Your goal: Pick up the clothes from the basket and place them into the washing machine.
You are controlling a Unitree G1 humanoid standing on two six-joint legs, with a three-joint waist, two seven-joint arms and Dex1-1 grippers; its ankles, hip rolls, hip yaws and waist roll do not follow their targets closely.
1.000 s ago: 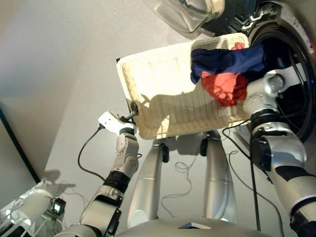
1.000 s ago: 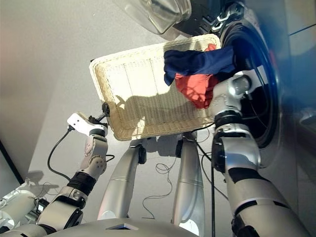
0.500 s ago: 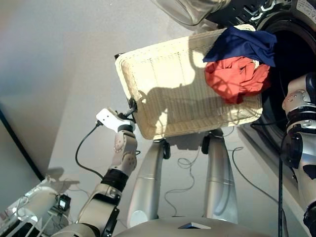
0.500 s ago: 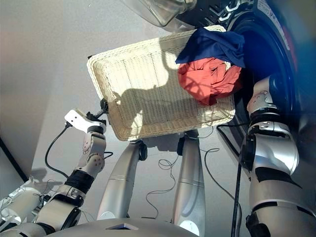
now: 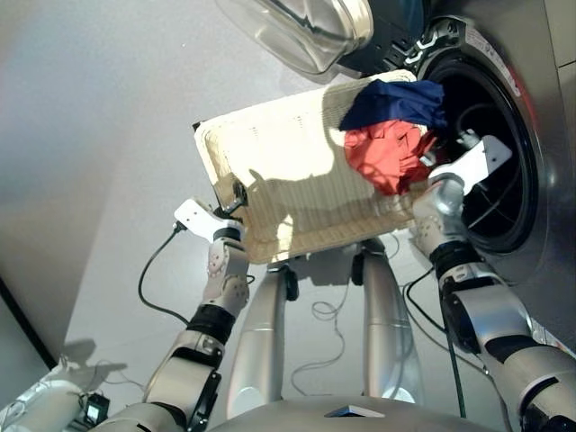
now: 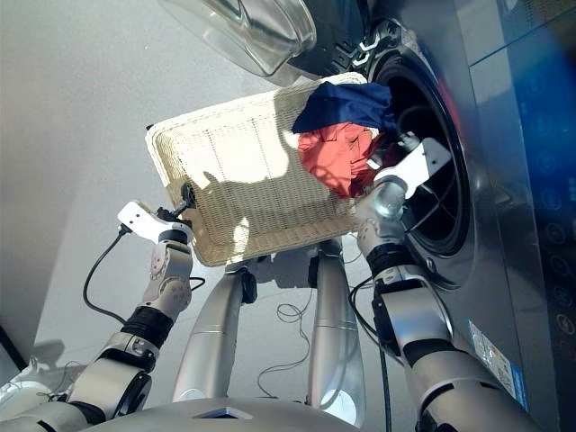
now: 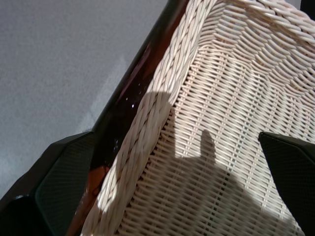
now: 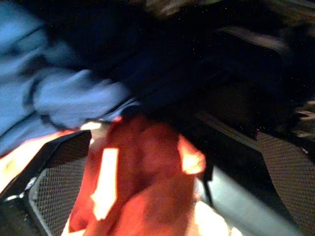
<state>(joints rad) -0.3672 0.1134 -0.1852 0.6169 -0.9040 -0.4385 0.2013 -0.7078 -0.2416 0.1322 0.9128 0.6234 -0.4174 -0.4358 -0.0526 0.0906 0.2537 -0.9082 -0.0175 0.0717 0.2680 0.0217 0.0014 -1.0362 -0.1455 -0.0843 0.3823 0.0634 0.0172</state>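
Basket [image 5: 270,171] rests in front of the washer [image 5: 504,135]. Left gripper [image 5: 236,195] is wide open around its left rim, one finger [image 7: 64,182] outside and one inside the wicker wall. Navy cloth [image 5: 391,101] and red cloth [image 5: 387,157] lie bunched in the basket's corner nearest the round opening, the navy one on top. Right gripper [image 5: 441,166] is at the red cloth with fingers [image 8: 54,196] spread apart. Glass door [image 5: 301,31] is swung open above the basket.
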